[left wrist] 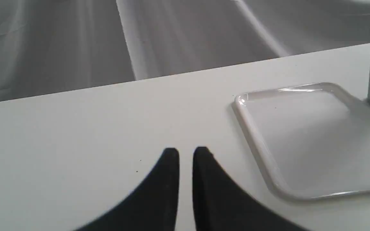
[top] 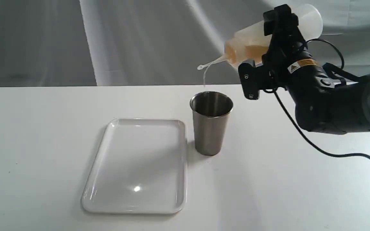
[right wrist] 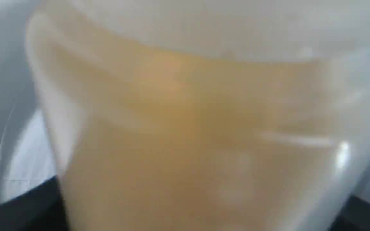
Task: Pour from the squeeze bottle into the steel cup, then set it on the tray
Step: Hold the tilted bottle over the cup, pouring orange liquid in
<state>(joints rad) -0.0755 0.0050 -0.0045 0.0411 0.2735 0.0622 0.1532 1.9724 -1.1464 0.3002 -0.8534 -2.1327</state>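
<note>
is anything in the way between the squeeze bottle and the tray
Only the steel cup: it stands on the table right beside the tray, between it and the tilted squeeze bottle. The bottle is held higher than the cup's rim, so a carry at that height would likely clear it.

White table (top: 27, 144) — grey draped cloth (top: 43, 38) hangs behind it.

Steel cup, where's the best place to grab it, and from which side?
Probably the steel cup wall just below its rolled rim, coming in level from the tray side. It stands upright and tapers wider upward, so a grip there resists slipping, and the squeeze bottle is tilted above its mouth.
</note>
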